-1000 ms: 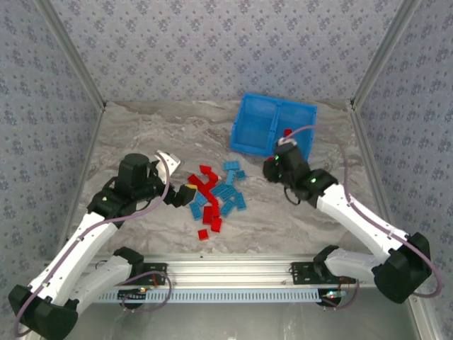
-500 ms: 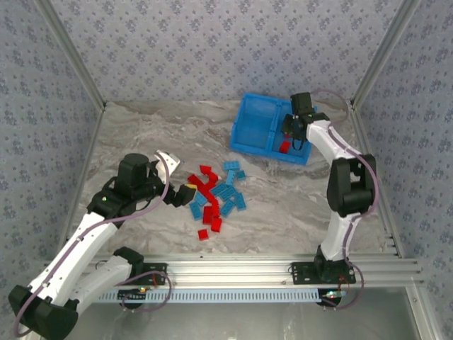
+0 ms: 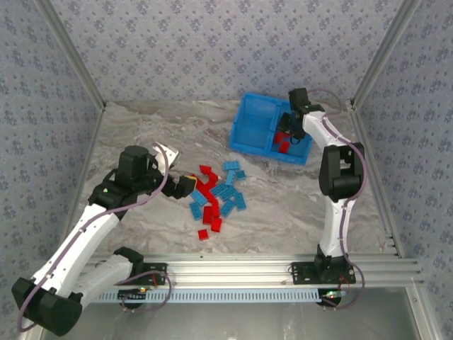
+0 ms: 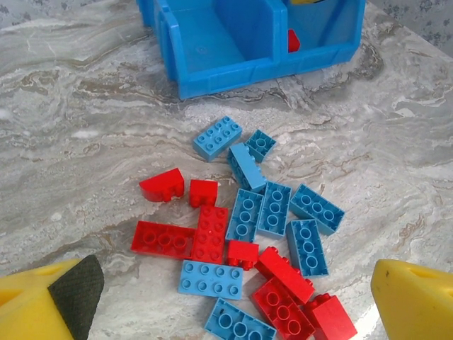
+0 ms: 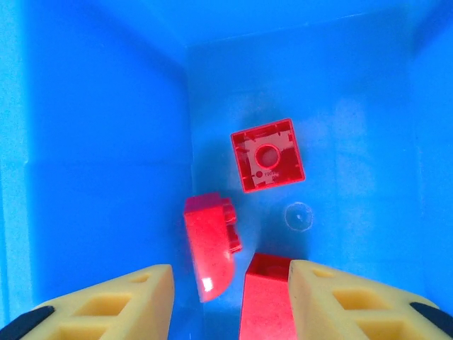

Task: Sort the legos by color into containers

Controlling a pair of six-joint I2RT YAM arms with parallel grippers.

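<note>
The left pincer (image 4: 233, 297), fingers spread wide and holding nothing, faces the loose pile of legos (image 4: 248, 227) just ahead of it, so it is the nearer arm. The closest light blue brick (image 4: 210, 278) lies with its long axis running finger to finger, which probably calls for a wrist turn. The right pincer (image 5: 230, 283), also spread and empty, hangs over the bin's right compartment (image 5: 368, 142), with three red bricks (image 5: 267, 154) beneath. The left compartment (image 4: 212, 35) shows no brick where visible.

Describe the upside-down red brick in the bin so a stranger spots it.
Find the blue bin far back on the table; look into its right compartment. Of the red bricks there, it is the square one showing a hollow underside with a round tube.
</note>
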